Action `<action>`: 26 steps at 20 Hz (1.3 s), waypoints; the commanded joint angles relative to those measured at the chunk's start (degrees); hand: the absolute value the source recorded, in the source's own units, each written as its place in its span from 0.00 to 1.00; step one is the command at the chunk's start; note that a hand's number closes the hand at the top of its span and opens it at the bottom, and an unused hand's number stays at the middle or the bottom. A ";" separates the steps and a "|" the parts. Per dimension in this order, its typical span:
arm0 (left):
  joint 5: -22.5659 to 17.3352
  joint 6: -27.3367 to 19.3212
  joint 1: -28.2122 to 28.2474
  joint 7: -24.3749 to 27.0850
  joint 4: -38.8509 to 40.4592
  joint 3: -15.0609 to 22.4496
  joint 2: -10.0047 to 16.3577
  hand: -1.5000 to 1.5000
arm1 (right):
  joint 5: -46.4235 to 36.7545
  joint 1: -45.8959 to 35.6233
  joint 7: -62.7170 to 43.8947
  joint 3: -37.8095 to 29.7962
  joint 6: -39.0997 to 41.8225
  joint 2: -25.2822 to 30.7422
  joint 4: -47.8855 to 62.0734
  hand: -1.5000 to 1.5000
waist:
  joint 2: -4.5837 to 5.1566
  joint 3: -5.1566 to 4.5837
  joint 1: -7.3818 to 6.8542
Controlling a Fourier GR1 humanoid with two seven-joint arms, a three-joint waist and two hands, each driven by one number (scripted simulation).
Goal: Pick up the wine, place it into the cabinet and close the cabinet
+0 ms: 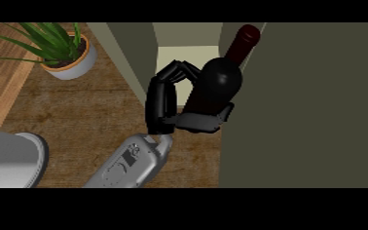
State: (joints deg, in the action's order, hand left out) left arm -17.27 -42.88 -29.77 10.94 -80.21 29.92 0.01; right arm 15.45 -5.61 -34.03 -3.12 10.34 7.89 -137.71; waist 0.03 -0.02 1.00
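We see the left hand (164, 100) with its fingers curled round the lower body of the wine (219, 80), so the bottle is off the bench (86, 112) and carried, its neck leaning up and to the right. We judge it is held low on the body so that the neck can enter first. It hangs at the mouth of the cabinet (133, 53), just beside the dark panel (302, 107) that we take for the open door. The fingers lie on the bottle's left side and so does the palm. The right hand does not show. A plant (61, 48) stands well apart.
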 commanded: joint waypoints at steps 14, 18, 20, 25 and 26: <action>-1.40 -0.09 -2.97 10.00 14.25 -3.25 0.00 1.00 | 5.45 1.65 -2.91 -1.33 -0.36 0.26 -6.83 0.00 | -0.01 0.00 -0.12; -4.48 4.20 -2.20 15.97 18.64 -6.39 -0.01 1.00 | 5.43 4.50 -2.90 0.41 0.55 -0.19 -9.95 0.00 | -0.01 -0.01 0.22; -2.47 6.20 -2.33 14.68 17.81 -8.74 -0.01 1.00 | 3.51 3.95 -1.35 -0.46 -0.12 -0.79 -7.62 0.00 | -0.06 0.01 -0.40; -3.03 7.37 -5.78 11.09 19.72 -11.06 0.07 1.00 | 2.73 1.48 -3.20 0.14 -2.22 -1.29 -8.39 0.00 | -0.12 0.00 -0.44; -3.95 5.96 -4.65 13.19 21.05 -8.50 0.00 1.00 | 6.18 5.10 -2.08 -1.13 -0.25 -1.20 -9.18 0.00 | -0.10 0.02 -0.01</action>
State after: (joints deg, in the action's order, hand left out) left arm -20.49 -37.15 -34.33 23.65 -60.67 20.88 0.12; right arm 16.11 -4.97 -33.89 -3.46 10.31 7.42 -137.71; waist -0.03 -0.01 0.76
